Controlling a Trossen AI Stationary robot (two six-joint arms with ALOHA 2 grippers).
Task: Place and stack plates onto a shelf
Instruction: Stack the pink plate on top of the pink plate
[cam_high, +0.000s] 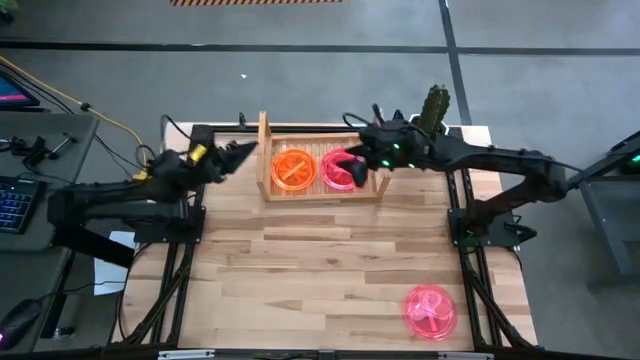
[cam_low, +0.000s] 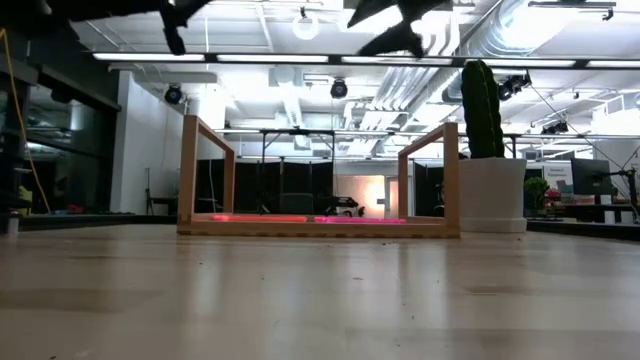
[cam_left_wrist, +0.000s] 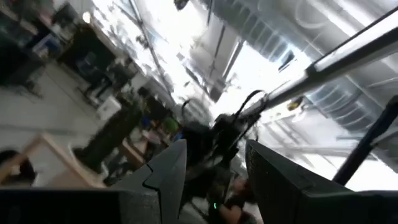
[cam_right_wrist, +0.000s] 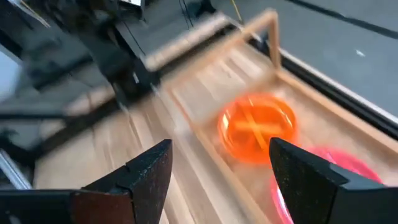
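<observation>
Lying flat, round translucent orange plate (cam_high: 293, 168) and pink plate (cam_high: 338, 169) are seen side by side along the slatted light-wood shelf (cam_high: 264, 150), right gripper (cam_high: 356, 170) spread empty above, left gripper (cam_high: 243, 151) parted, empty.

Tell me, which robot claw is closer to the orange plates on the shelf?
The right one, but only just. The left gripper hangs just outside the shelf, beside the orange plates. The right gripper, open, is over the pink plates next to them.
</observation>
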